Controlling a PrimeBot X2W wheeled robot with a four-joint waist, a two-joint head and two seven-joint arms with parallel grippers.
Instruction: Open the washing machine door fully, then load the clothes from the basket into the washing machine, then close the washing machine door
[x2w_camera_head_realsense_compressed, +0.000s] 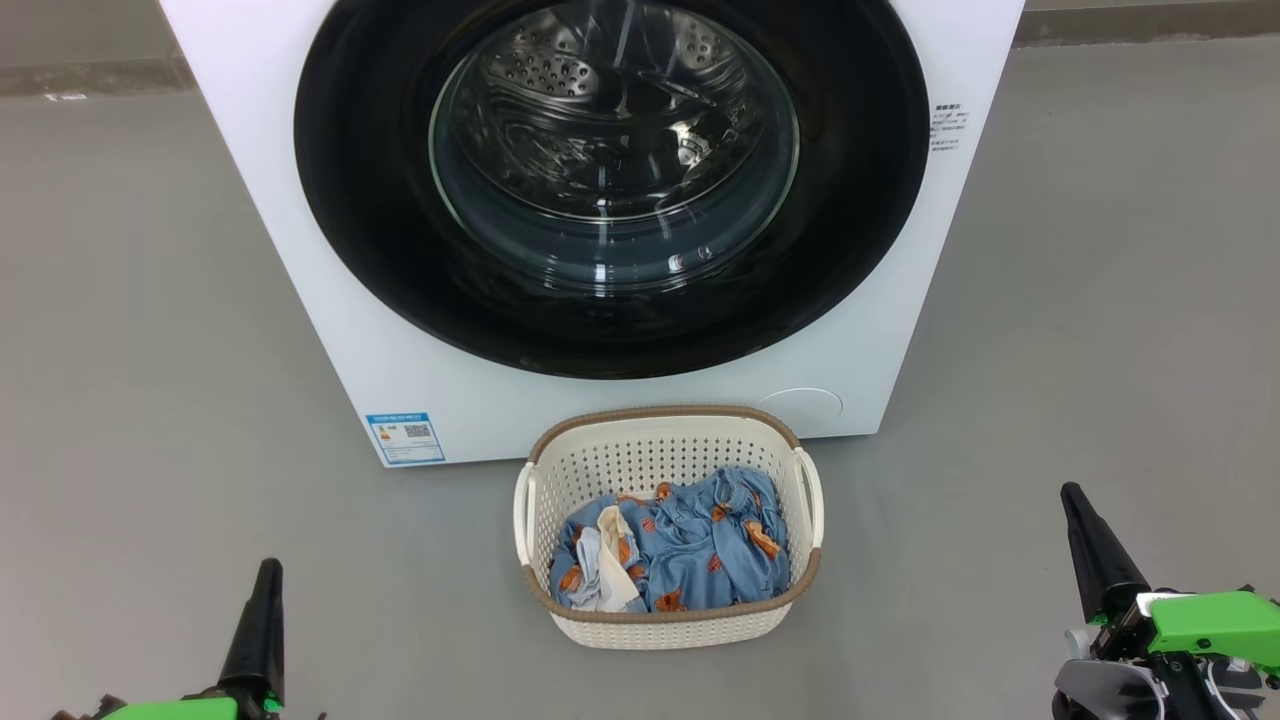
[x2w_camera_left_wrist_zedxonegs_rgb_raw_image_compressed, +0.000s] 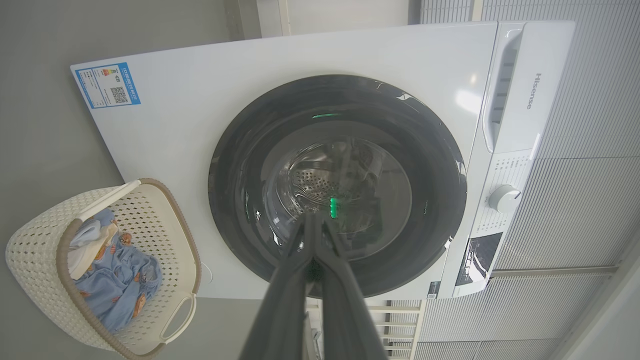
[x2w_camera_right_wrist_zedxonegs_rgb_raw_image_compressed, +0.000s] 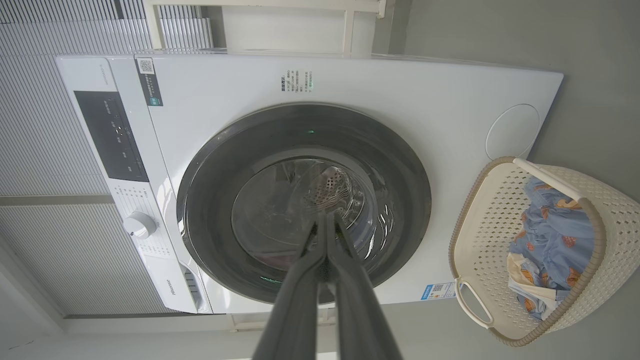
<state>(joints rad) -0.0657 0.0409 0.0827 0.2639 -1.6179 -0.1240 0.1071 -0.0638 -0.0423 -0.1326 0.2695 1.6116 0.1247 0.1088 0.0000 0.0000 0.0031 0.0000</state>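
The closed washing machine door (x2w_camera_head_realsense_compressed: 612, 180) stands ahead, midway between the left gripper (x2w_camera_head_realsense_compressed: 268, 572) and right gripper (x2w_camera_head_realsense_compressed: 1074, 495), both pinched together, empty, neither clearly nearer.

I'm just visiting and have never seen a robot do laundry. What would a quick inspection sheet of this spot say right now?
Surface: grey floor.
Job's things: white washing machine, door shut; basket on the floor in front of it, clothes inside.
Clutter: nothing seen.
Grippers: left fingers and right fingers pressed shut, holding nothing, low on either side of the basket.
Cables: nothing seen.
Surroundings: ribbed wall panels behind the machine.
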